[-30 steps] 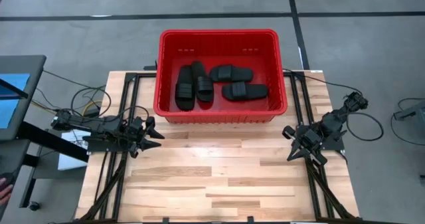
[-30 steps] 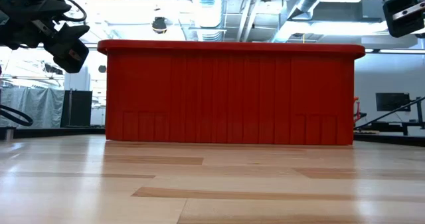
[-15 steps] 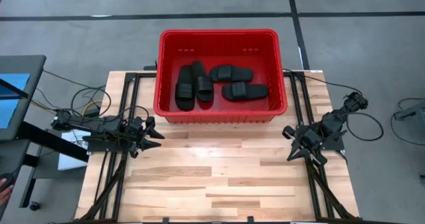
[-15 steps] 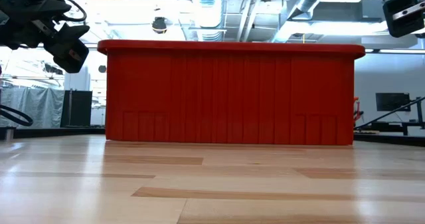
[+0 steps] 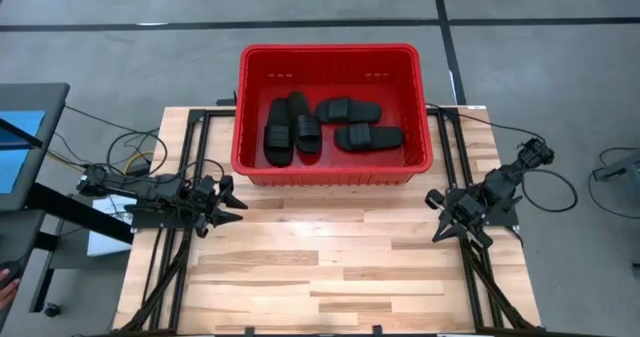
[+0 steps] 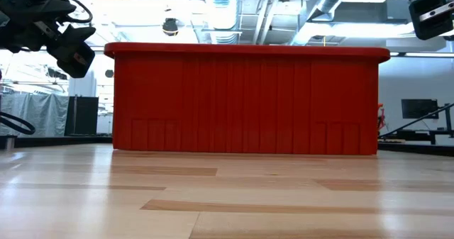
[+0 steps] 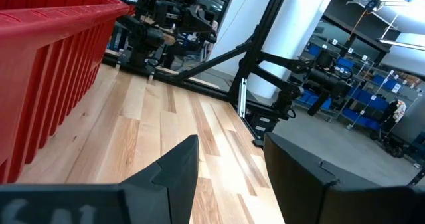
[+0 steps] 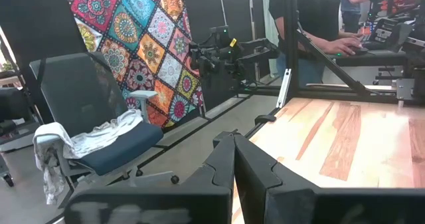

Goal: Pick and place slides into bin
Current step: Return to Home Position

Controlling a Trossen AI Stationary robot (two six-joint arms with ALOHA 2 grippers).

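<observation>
The red bin (image 5: 420,107) stands at the table's far middle; it also shows in the low view (image 6: 241,97) and the left wrist view (image 7: 40,51). Four black slides lie on its floor: two side by side at the left (image 5: 279,132) (image 5: 305,122) and two at the right (image 5: 348,110) (image 5: 368,137). My left gripper (image 5: 236,199) is open and empty, above the table's left edge, just on the near side of the bin's near left corner. My right gripper (image 5: 442,227) is shut and empty, above the table's right edge, on the near side of the bin's near right corner.
Bare wooden tabletop (image 5: 330,257) lies on the near side of the bin. Black frame rails (image 5: 185,157) run along both table sides. Beyond the table, the right wrist view shows a chair with a cloth on it (image 8: 99,137) and a person at a desk (image 8: 319,24).
</observation>
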